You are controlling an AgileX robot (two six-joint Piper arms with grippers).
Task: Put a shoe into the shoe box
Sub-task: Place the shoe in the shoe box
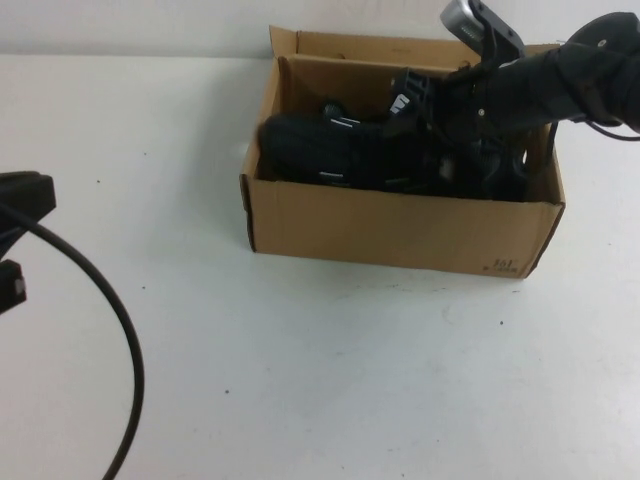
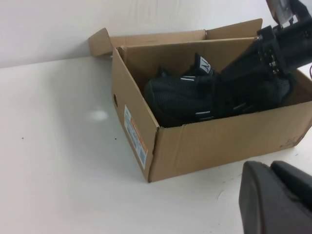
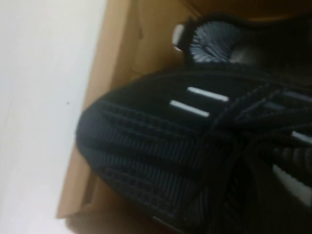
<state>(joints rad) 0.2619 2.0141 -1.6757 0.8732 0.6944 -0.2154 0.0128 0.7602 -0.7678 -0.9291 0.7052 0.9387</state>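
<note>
So the black knit-mesh shoe point(image 1: 330, 150) is sitting inside the open brown cardboard shoe box point(image 1: 400, 225), which takes up the upper middle to upper right of the high view on the white table point(image 1: 320, 370). The shoe's rounded toe points toward the box's left end wall, and it fills most of the floor of the box lengthwise. Up close in the right wrist view, the shoe point(image 3: 161, 161) has a ribbed woven upper, a few short white bar marks across the top, and dark laces, with a grey padded lining showing at the collar of a second black shoe behind it. In the left wrist view the shoe point(image 2: 185, 97) also shows a tongue tab with a white mark sticking up, and the box point(image 2: 219, 141) has an orange and white label on its short end.

The right gripper point(image 1: 440, 130) reaches in from the upper right of the high view and is down in the box over the shoe's heel half. It's black on black there, but its jaws are shut; I honestly can't tell whether they have hold of anything thin.

The left gripper point(image 1: 15, 240) is parked at the far left edge, well apart from the box, with a black cable point(image 1: 120, 330) looping down from it. Its jaws are shut too, with nothing in them.
</note>
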